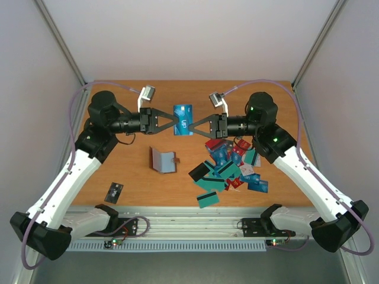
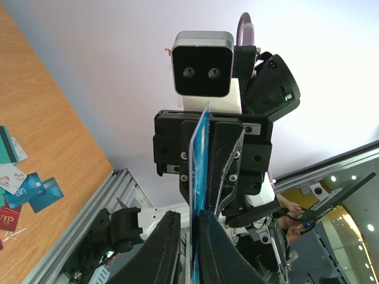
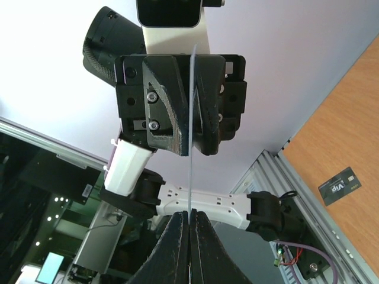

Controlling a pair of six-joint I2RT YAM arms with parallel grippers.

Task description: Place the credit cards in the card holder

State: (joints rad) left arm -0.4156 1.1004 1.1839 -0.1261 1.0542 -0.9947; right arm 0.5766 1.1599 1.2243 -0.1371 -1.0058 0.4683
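blue credit card [image 1: 183,119] | mid-air, long axis 12–6 | left gripper [image 1: 172,122] is closing on its 9 o'clock edge | right gripper [image 1: 194,125] clamps its 3 o'clock edge | card holder [image 1: 164,160] at 7 o'clock, nearer left arm

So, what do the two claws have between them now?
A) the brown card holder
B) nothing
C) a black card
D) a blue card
D: a blue card hangs between the left claw and the right claw, off the table.
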